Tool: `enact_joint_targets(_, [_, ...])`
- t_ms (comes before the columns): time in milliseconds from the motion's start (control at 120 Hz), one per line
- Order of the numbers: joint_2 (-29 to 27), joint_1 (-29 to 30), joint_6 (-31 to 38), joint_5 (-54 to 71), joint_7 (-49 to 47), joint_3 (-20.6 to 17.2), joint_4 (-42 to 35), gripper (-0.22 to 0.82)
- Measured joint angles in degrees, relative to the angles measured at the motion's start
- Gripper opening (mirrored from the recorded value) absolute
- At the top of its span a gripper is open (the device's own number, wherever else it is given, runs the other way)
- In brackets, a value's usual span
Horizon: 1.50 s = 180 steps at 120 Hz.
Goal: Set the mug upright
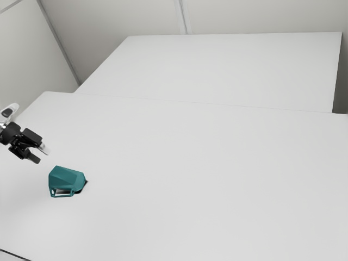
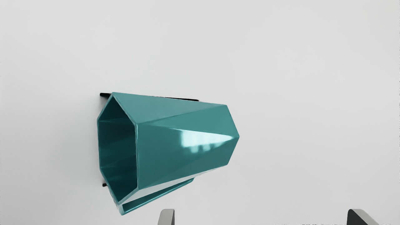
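Stretching broad and white across the exterior view came the bench (image 1: 217,179), smooth, evenly lit, what a plain stage! Behind it sat a second white surface (image 1: 217,68), just as bare-faced, its near edge meeting the bench along a thin line. And the room? Pale grey all round: a back wall (image 1: 261,16) split by a light upright strip (image 1: 183,16), and a side wall (image 1: 24,54) at the exterior view's left, with a darker slanting band (image 1: 58,43) where the two came together. Down in the near left corner of that view, a dark line (image 1: 13,254) cut across.

Now to the star, folks: the mug (image 2: 184,137), teal, glossy and faceted like a cut gem, lay tipped on its side on the bench, near the exterior view's left! Its mouth (image 2: 118,150) was a many-sided opening, darker teal inside, and the body narrowed toward the base. A bright patch of reflected light flashed on one facet, an angular handle (image 2: 156,196) jutted from the side, and black slivers (image 2: 182,99) peeked out along its edges. Near it hung the claw (image 1: 41,155), released, fingers spread well apart!
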Motion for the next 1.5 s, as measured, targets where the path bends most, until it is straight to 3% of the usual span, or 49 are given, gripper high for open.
enact_joint_targets(158, [3.3, 3.4, -1.0, -3.0, 7.1, 0.0, 0.5, 0.6])
enact_joint_targets(450, [10.4, 4.1, -1.9, -6.5, 16.8, -0.1, 2.3, 0.6])
enact_joint_targets(950, [16.5, 5.8, -4.1, -16.9, 26.0, -0.5, 2.3, 0.59])
enact_joint_targets(1025, [16.7, 5.8, -4.8, -17.6, 26.9, -0.5, 2.1, 0.5])
enact_joint_targets(1250, [17.3, 6.6, -7.5, -18.4, 28.8, -0.5, 1.5, 0.05])
enact_joint_targets(1500, [17.3, 6.9, -10.6, -19.3, 30.3, -0.5, 1.5, -0.09])
